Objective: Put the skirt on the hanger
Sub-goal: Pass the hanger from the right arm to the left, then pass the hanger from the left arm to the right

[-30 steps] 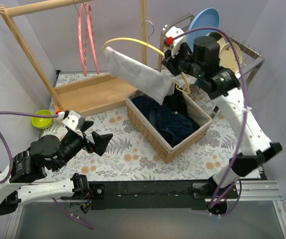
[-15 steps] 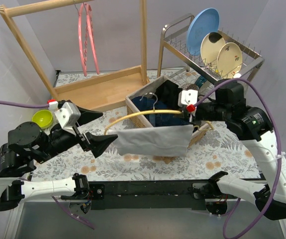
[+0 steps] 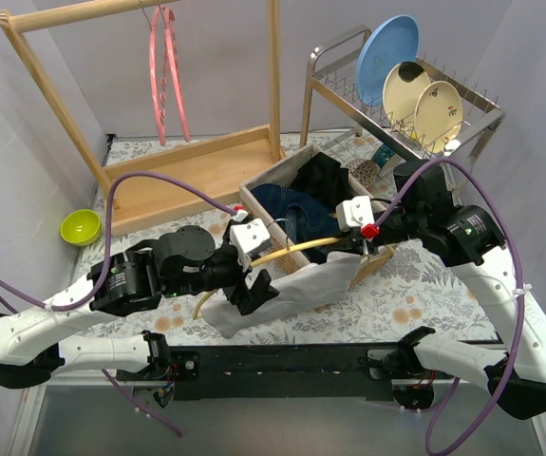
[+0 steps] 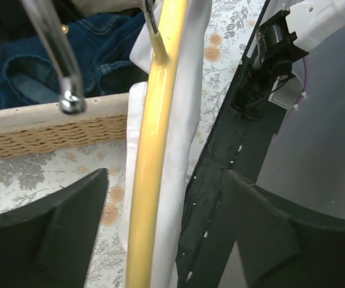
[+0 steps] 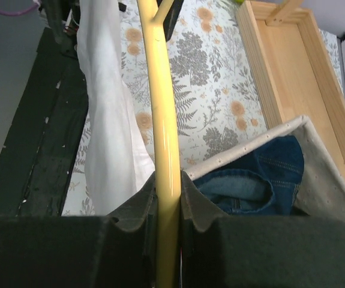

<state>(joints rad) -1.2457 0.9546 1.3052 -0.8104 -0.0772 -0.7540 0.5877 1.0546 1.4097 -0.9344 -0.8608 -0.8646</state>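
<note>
Floral cloth covers the bench; a wicker basket holding jeans sits near its middle. We find the yellow hanger held in the air above the basket's near corner, toward the near edge of the bench; the white skirt is draped over its bar, with loose cloth hanging above the bench close to that edge.

The right gripper is clamped on the bar at the basket end and holds nothing else; the left gripper stands wide at the other end, one finger either side of bar and cloth, gripping nothing.

Hazards, as we judge them:
- the skirt appears only draped, so a tilt or a quick lift could slide it off the lower end;
- the left jaws, closed off-centre, could catch cloth alone and drag it along the bar;
- the metal hook is well above the basket rim but could snag the weave on lowering;
- the hanging hem could be pulled over the near edge.
</note>
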